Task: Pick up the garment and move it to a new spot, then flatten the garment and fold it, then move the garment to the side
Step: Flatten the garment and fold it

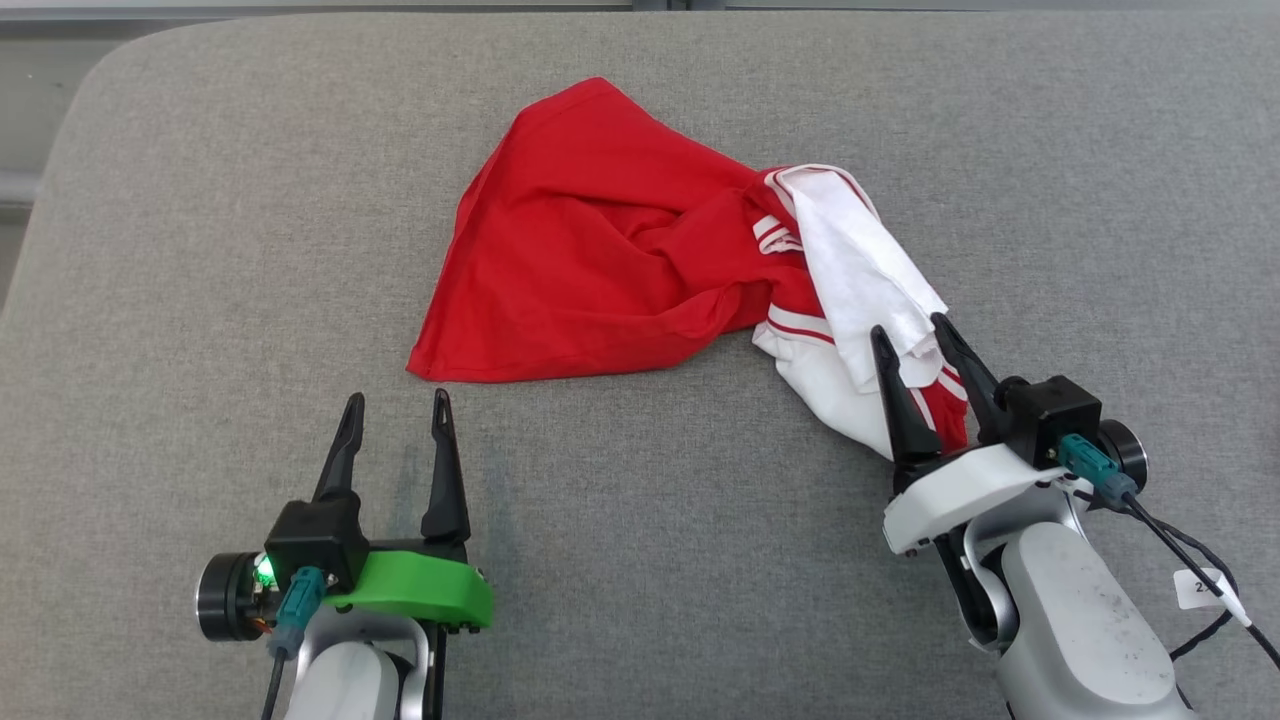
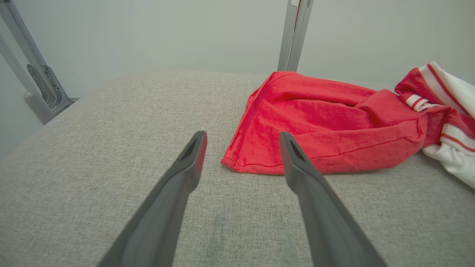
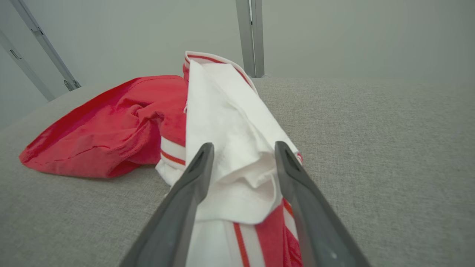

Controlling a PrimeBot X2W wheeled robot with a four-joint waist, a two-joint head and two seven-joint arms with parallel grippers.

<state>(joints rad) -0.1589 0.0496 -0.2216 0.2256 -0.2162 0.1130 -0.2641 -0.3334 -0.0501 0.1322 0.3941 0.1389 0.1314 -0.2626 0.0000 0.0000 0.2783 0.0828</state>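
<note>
A grey woven fabric surface (image 1: 200, 250) stretches out before a pale wall (image 2: 148, 33) and metal posts (image 2: 295, 35). The crumpled red-and-white cloth garment (image 1: 600, 250) lies on it right of centre. Its long axis runs from the red hem on the left to the white striped end at the right hand (image 1: 910, 328). That hand's fingers stand apart with the white fold between them. The left hand (image 1: 397, 398) is open over bare surface, just short of the red hem corner.
</note>
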